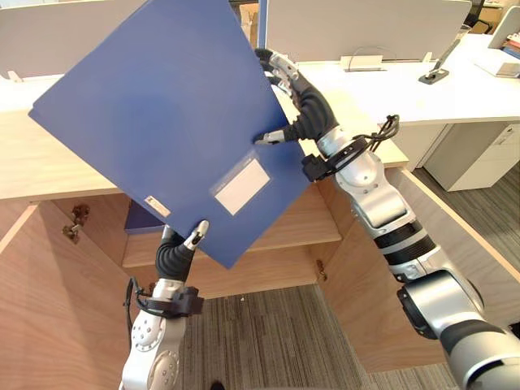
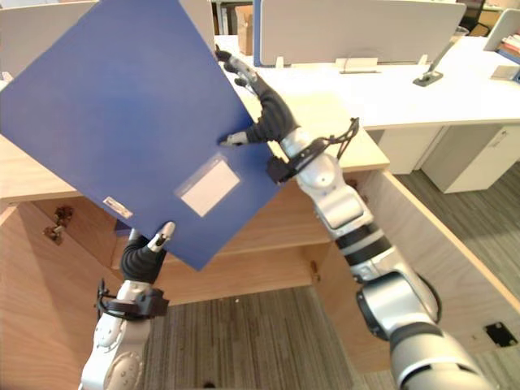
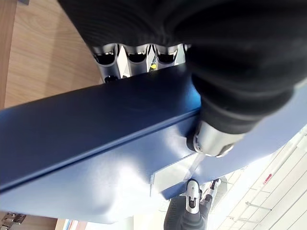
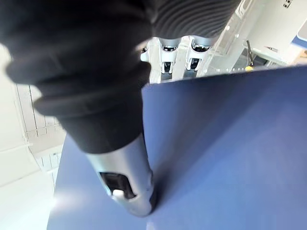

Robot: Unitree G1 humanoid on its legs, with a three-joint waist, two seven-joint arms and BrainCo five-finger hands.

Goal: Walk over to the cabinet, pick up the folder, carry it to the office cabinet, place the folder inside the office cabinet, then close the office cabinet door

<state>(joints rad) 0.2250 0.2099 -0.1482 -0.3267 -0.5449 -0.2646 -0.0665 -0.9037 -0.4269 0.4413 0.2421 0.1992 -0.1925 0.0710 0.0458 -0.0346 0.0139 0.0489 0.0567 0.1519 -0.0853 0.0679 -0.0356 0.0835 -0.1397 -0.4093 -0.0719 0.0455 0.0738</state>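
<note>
Blue folder (image 1: 162, 122) held aloft, tilted, one corner down, in front of open cabinet (image 1: 57, 166). Left hand (image 1: 177, 252) pinches low corner, thumb in front, fingers behind. Right hand (image 1: 301, 110) is open at right edge. Shelf (image 1: 305, 219) lies below and behind folder, so folder likely needs levelling and lowering.

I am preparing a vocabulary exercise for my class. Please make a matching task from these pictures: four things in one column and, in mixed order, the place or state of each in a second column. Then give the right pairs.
Things
1. folder
2. left hand
3. right hand
4. cabinet door

Place or state
A. swung open
B. pinches the folder's lower edge
C. blue, held tilted in the air
D. open at the folder's higher side edge

Pairs: 1-C, 2-B, 3-D, 4-A
</note>
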